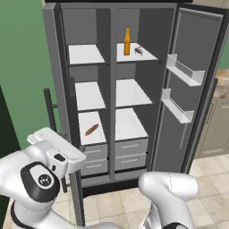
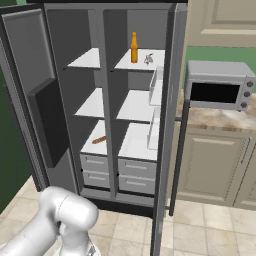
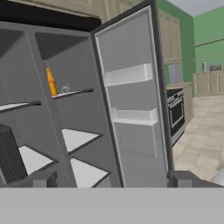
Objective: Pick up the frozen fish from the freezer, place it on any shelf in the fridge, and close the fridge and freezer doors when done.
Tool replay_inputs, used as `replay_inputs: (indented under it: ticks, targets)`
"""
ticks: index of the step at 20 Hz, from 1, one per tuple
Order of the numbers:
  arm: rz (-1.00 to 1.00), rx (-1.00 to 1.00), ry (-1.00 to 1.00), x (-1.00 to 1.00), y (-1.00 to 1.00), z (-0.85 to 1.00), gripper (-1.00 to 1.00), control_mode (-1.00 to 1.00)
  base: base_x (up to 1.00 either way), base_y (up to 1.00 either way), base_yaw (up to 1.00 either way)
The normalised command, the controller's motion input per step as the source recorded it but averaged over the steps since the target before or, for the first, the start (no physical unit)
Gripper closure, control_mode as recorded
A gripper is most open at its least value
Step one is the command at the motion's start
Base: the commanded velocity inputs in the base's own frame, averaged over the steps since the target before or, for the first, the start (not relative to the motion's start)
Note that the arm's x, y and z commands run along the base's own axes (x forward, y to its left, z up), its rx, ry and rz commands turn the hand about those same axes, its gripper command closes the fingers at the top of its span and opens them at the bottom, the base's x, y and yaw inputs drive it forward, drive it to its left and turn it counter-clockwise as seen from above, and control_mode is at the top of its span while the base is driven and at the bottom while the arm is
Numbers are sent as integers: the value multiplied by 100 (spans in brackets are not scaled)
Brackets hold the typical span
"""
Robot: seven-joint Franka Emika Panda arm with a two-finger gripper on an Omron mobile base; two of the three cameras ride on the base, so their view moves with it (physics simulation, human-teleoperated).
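While both doors stand open, we see the fish (image 1: 138,51) on the top shelf (image 1: 143,56) of the fridge (image 1: 134,96), just beside the orange bottle (image 1: 127,42). From the right base view, the fish (image 2: 148,59) and the bottle (image 2: 134,48) sit the same way, and this view also gives us the microwave (image 2: 219,85) on the counter (image 2: 220,121) and the black panel on the freezer door (image 2: 35,95). From the left base view we see better the bins of the fridge door (image 1: 192,89) and a brown sausage (image 1: 91,129) on the third shelf of the freezer (image 1: 87,96). Our arm (image 1: 44,179) is folded low in front of the freezer, away from the shelves. In the hand view, the gripper (image 3: 113,180) looks up at the fridge with its fingertips (image 3: 46,180) wide apart, holding nothing.
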Motion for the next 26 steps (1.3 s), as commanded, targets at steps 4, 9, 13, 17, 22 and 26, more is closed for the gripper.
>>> replay_inputs:
  ticks: [4,9,13,17,22,26]
  targets:
    - [-20,0,0,57,10,-19,-100,-100,0,0,0]
    - [0,-4,0,40,-1,-49,-100,-100,0,0,0]
    - [4,-2,0,62,9,-36,-100,-100,0,0,0]
    - [10,0,0,80,18,-19,-100,-100,0,0,0]
    - [8,0,0,58,10,-2,-100,-100,0,0,0]
    - [6,-1,0,29,11,0,-100,-100,0,0,0]
